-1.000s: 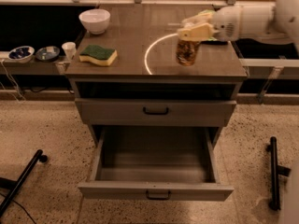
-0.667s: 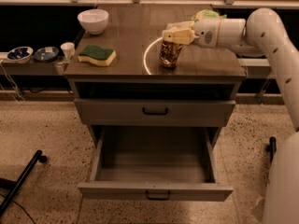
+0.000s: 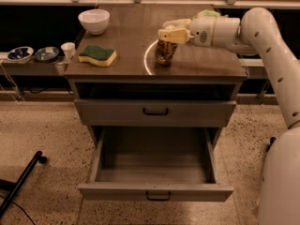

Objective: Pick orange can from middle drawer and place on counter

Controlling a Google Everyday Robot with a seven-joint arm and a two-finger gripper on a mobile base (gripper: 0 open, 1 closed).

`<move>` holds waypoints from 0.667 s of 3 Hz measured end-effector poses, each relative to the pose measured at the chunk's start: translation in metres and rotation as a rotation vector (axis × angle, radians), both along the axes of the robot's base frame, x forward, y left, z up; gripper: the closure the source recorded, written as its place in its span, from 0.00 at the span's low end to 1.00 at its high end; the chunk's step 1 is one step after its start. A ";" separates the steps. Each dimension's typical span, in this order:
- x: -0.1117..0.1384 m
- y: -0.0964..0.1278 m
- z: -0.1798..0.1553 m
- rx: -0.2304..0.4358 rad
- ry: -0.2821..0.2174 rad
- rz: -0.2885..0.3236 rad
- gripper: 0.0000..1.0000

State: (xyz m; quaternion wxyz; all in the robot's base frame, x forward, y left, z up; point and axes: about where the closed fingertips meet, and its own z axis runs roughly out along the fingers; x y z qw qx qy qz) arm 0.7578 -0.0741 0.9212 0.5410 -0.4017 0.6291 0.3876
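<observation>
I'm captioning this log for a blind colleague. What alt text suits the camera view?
The gripper is over the top of the orange can, which stands on the counter at the white arc line. Below, the middle drawer is pulled open; a white bowl and a sponge sit toward the picture's left.

White arm (image 3: 274, 55) in from the right, forearm level, end effector (image 3: 169, 33) leftward at upper centre.
</observation>
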 end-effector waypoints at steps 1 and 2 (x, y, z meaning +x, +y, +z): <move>0.000 0.000 0.002 0.000 0.000 0.000 0.21; 0.000 0.000 0.002 0.000 0.000 0.000 0.01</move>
